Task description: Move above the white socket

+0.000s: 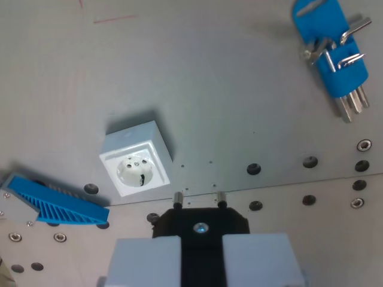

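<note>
The white socket (136,159) is a square block with a round two-hole face, lying on the grey table left of centre. At the bottom edge of the wrist view, my gripper (201,242) is shut on a black plug (200,224). The plug's two metal pins (178,197) point up the picture. The socket lies up and to the wrist view's left of the pins, apart from them. The lower parts of the pale grey fingers (146,260) are cut off by the frame.
A blue holder of metal hex keys (334,51) lies at the top right. A blue ribbed wedge (57,204) on a grey block sits at the left edge, just below the socket. A perforated plate (311,197) with screw holes runs across the lower part.
</note>
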Motion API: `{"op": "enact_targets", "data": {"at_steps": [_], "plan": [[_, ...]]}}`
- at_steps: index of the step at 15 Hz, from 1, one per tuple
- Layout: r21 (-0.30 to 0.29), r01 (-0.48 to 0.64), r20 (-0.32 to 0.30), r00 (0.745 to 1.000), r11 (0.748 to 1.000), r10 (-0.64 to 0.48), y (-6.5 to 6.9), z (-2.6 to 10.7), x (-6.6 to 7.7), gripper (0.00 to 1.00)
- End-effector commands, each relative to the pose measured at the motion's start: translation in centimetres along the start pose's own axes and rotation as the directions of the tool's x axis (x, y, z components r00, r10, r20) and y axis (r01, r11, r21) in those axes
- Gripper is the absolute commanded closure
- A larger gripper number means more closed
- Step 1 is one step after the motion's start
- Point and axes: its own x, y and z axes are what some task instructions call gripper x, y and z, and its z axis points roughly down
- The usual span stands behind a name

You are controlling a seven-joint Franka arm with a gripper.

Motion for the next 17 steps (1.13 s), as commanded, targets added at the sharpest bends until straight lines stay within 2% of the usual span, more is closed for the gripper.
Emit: {"op": "enact_targets", "data": {"at_steps": [1,10,17], "plan": [[0.001,0.101,-0.122,0.987,0.995,-0.100,-0.7,1.9,-2.1,1.00],[-0.014,0.204,-0.167,0.965,0.979,-0.204,-4.1,7.0,-6.5,1.00],[-0.014,0.227,-0.132,0.965,0.974,-0.227,-6.3,11.0,-10.0,1.00]]}}
